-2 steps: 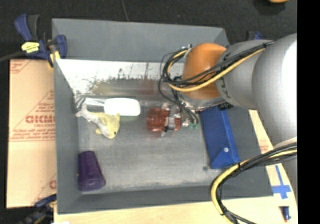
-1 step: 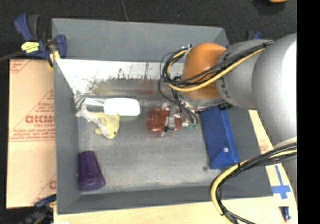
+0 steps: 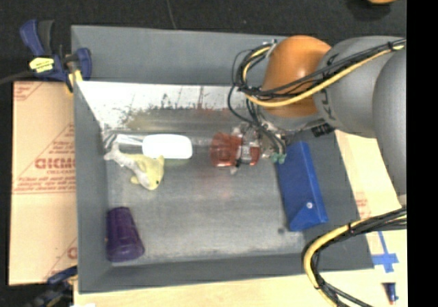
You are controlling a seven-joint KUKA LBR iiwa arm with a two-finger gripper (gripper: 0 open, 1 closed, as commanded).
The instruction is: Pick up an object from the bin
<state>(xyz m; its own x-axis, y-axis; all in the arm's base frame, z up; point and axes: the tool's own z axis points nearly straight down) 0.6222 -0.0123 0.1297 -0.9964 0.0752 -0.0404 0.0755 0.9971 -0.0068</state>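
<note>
1 reddish-brown block [image 3: 224,150] is lying toward the back of the bin [image 3: 205,220], about midway across. The gripper [image 3: 248,154] is sitting low at the block's right end, with dark and metal parts crossing it. Whether the gripper is open or clamped on the block I cannot tell.

Just right of the gripper, 1 flat blue box [image 3: 302,186] is leaning along the right wall. Left of the block, a little apart, 1 white oval thing [image 3: 166,146] is lying on the floor, and 1 small yellow toy [image 3: 149,172] is resting just beside its lower left edge. 1 purple cylinder [image 3: 123,234] is lying in the near left corner, well apart from the rest.

Behind the gripper, the orange cover [image 3: 294,73] is hanging over the back wall, with yellow and black cables [image 3: 287,99] looping around it.
</note>
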